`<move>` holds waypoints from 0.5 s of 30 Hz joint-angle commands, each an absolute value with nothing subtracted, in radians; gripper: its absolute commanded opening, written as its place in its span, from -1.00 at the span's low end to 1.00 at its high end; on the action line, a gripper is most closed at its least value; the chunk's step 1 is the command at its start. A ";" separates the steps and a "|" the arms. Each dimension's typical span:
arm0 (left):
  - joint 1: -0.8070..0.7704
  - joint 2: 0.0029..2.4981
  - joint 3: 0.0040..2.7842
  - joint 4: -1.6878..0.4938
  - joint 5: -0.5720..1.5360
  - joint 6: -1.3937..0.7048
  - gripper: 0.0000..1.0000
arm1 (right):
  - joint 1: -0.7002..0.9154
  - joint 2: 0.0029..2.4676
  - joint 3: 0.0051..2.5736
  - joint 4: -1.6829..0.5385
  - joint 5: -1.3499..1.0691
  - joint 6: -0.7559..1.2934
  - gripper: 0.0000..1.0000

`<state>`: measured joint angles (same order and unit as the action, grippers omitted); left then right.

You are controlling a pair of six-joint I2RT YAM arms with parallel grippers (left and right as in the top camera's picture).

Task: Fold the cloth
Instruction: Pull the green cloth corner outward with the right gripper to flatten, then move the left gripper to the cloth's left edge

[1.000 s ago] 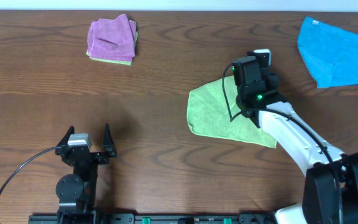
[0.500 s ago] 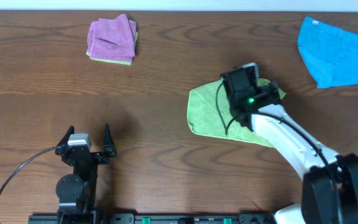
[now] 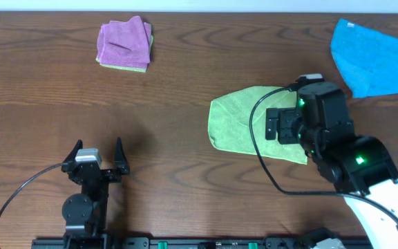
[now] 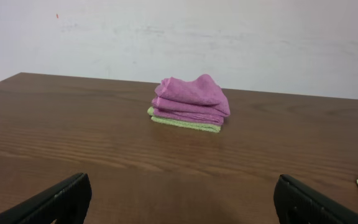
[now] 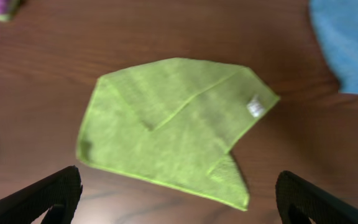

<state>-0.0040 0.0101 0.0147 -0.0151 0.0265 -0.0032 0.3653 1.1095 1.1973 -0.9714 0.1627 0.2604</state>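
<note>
Currently my right gripper point(image 3: 280, 126) hangs released above the cloth point(image 3: 244, 124), lying soft, light and partly folded toward the right edge of the table point(image 3: 185, 69); I judge the corner by the white tag point(image 5: 253, 107) the best pinch point.

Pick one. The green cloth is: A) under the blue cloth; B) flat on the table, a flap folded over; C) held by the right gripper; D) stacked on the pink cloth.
B: the cloth lies on the table, flap folded over; the right gripper is open, empty.
</note>
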 commanded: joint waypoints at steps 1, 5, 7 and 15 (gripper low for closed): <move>-0.008 0.004 0.005 -0.075 0.019 -0.007 0.90 | 0.361 1.103 1.196 -1.002 0.035 0.280 0.98; -0.008 0.004 0.005 -0.075 0.019 -0.007 0.90 | 0.361 1.104 1.196 -1.085 -0.031 0.281 0.99; -0.008 0.004 0.005 -0.075 0.019 -0.007 0.90 | 0.361 1.104 1.196 -1.120 -0.030 0.280 0.98; -0.008 0.004 0.005 -0.075 0.034 -0.090 0.90 | 0.360 1.104 1.196 -1.104 -0.023 0.287 0.99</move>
